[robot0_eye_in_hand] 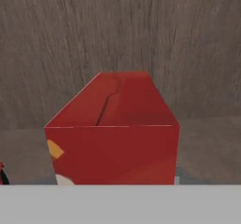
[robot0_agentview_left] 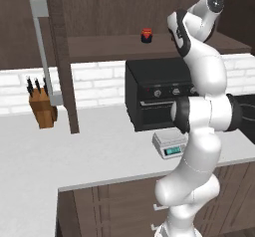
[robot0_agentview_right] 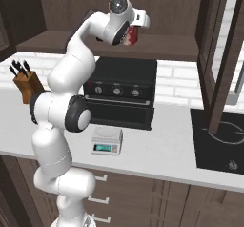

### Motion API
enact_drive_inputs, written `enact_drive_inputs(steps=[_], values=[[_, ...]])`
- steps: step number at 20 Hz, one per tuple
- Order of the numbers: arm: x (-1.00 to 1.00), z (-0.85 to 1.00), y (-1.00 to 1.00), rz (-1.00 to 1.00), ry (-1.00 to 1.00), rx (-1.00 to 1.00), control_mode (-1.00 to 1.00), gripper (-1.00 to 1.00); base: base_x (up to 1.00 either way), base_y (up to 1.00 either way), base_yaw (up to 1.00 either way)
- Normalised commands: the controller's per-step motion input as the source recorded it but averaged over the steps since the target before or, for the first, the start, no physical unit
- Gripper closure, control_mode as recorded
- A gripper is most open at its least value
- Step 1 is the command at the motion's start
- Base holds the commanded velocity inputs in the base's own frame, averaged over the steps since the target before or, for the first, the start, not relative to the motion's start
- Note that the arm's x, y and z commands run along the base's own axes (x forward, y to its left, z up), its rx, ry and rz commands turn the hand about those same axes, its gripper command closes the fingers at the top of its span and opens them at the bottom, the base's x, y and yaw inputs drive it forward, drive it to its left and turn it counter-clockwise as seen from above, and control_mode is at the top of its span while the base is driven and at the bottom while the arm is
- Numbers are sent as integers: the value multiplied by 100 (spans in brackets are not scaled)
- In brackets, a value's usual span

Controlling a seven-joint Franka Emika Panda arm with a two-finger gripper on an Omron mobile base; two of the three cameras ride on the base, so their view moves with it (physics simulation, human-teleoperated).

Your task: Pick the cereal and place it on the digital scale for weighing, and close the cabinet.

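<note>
While the arm is reaching up into the cabinet (robot0_agentview_right: 217, 54), these entries are applying:

Gripper state: gripper (robot0_agentview_right: 129, 34) is closing on the cereal (robot0_agentview_right: 132, 35); fingertips are not showing, so the hold is being judged from the box sitting right at the hand.

Cereal position: box is sitting upright on the cabinet shelf (robot0_agentview_left: 99, 47), upper centre of the right base view, large and centred in the hand view (robot0_eye_in_hand: 113, 138).

Scale position: digital scale (robot0_agentview_right: 107, 141) is resting on the desk (robot0_agentview_left: 74, 151), just in front of the black oven (robot0_agentview_right: 121, 90), well below the shelf.

Risk, grip: box may be slipping or tilting during the lift if the pads are holding only a narrow strip of cardboard.

Risk, path: box may be clipping the shelf edge or oven top on the way down.

Risk, neighbour: small red-and-black jar (robot0_agentview_left: 146, 35) is standing near the box; a sideways pull may be knocking it over.

Risk, door: open door (robot0_agentview_left: 60, 57) is waiting to be shut; an arm swing could be striking it.

View difference: left base view is showing the jar and knife block (robot0_agentview_left: 42, 109), with the arm hiding the box; right base view is showing the box at the hand.
</note>
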Motion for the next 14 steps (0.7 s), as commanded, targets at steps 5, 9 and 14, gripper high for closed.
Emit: enact_drive_inputs(steps=[5, 9, 14], values=[[2, -10, 0, 2, -1, 0, -100, 100, 0, 0, 0], [-57, -5, 0, 4, -8, 0, -100, 100, 0, 0, 0], [-100, 0, 0, 9, -19, 0, -100, 100, 0, 0, 0]])
